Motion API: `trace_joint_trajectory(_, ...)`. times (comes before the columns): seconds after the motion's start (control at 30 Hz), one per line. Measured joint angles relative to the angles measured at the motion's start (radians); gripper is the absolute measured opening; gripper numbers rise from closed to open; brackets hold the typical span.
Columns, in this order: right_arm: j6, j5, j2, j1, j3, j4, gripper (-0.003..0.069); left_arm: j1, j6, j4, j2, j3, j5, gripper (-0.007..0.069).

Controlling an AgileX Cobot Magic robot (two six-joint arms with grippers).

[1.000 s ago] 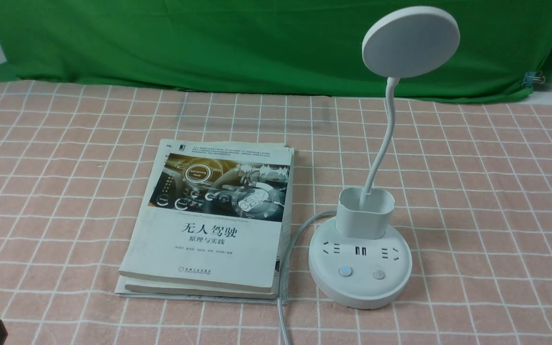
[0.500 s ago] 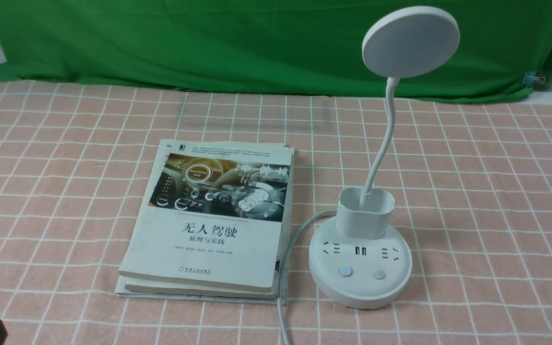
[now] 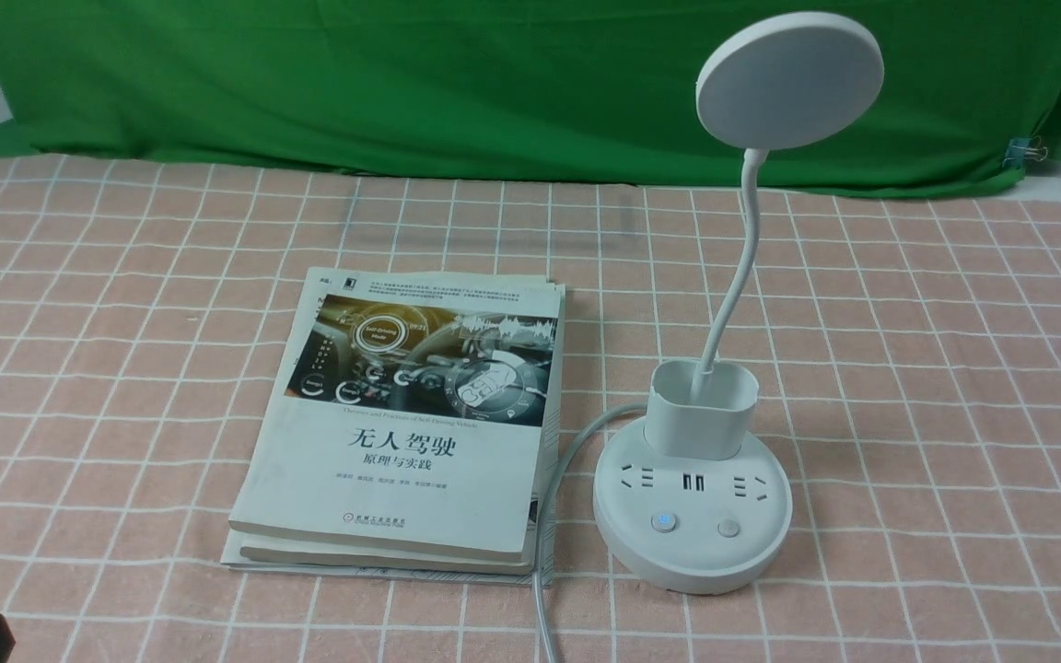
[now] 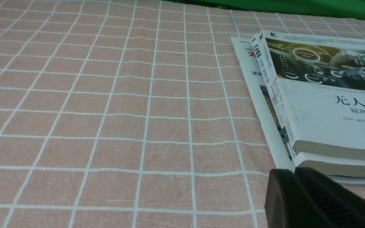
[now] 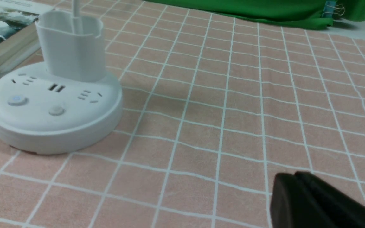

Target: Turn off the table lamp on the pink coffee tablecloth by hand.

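1. Table lamp (image 3: 789, 87): standing upright on the pink coffee tablecloth (image 3: 945, 460). From our right gripper (image 5: 291, 174), its round base (image 5: 54, 126) lies ahead and toward our left-arm side, well apart.
2. Both grippers clenched on nothing, tips together. Our left gripper (image 4: 288, 171) sits near the close edge of the books (image 4: 337, 114); the lamp is farther over, beyond them on our right-arm side.
3. Disc face dull grey, no glow we can make out. One button (image 3: 663, 522) shows blue; the other button (image 3: 728, 528) looks unlit. Our reading: lamp probably off already, likeliest step resting clear of it. We can't tell which button governs the light.
4. To rest well: hold the right gripper back from base and neck (image 3: 744, 253), and leave the blue button alone. A needless press might undo the result.
5. Should a check show light, we'd approach with the right gripper, tips closed as one blunt finger, from above the proper button. Short straight press, then straight lift.
6. Risks: slanted push skidding the base, arm brushing the bendy neck, tips snagging the cable (image 3: 544, 543) on the base's book side.
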Motion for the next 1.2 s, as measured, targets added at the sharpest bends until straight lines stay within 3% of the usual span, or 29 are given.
trace_joint_trajectory(1.2, 0.000, 0.000, 0.000, 0.000, 0.000, 0.000, 0.0125, 0.000, 0.000, 0.000, 0.000, 0.000, 0.000, 0.0006)
